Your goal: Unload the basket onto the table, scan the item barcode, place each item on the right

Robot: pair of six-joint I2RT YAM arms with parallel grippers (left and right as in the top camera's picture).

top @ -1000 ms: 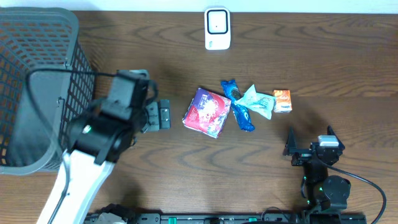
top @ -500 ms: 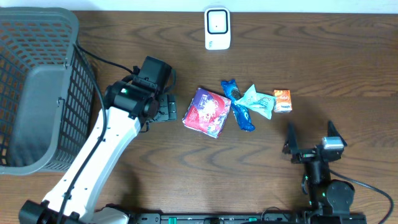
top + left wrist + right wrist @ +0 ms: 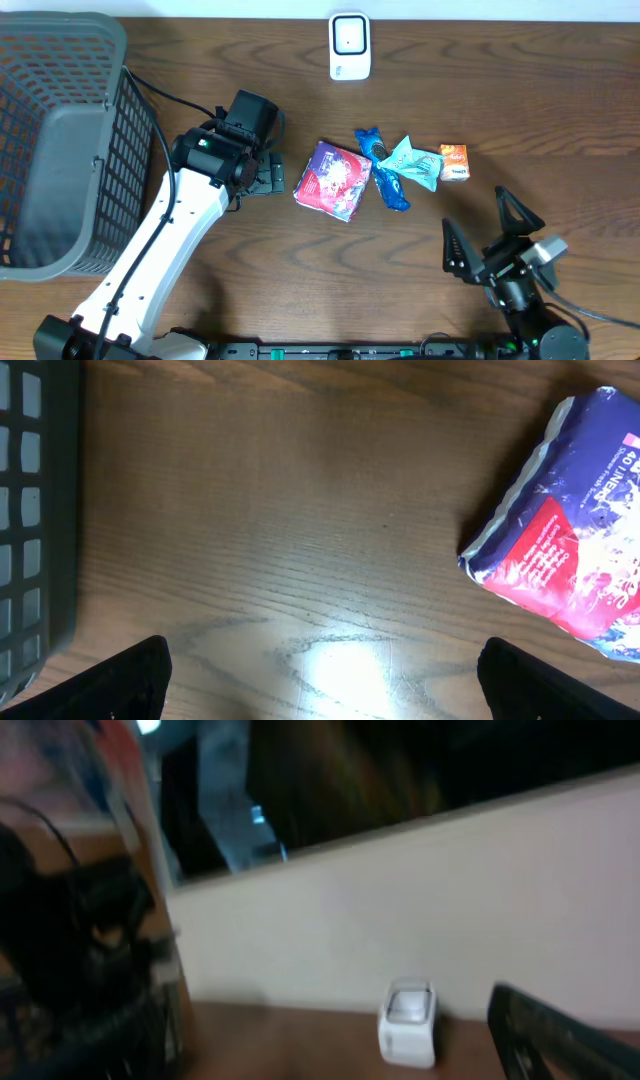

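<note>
At 9 o'clock on the table stands the basket (image 3: 60,140), and the left arm has swung away from it over the last second. The left gripper (image 3: 278,177) now sits well above the wood with its fingers spread wide and nothing between them, pointing mostly straight down. We take this as the approach not yet finished and the pick not yet begun. The pack (image 3: 332,180) lies near the table's centre, well below and to the right of those fingertips, not touching them. The wrist view shows the left gripper (image 3: 330,680) over bare wood and the pack (image 3: 575,530) off at 2 o'clock. The pack is a soft, crinkled pouch, purple with a red panel and white print. It lies flat and slightly askew, and we can find no barcode on its upper face. The scanner (image 3: 349,45) waits at 12 o'clock, well apart from the pack. Past the pack lie a blue wrapper (image 3: 385,172), a teal packet (image 3: 415,163) and an orange box (image 3: 454,162), clustered together. At 5 o'clock the right gripper (image 3: 487,235) has tilted and turned since a second ago. It is fully spread and empty, and its camera now looks across at the scanner (image 3: 407,1020), so we judge it is readying to assist.
</note>
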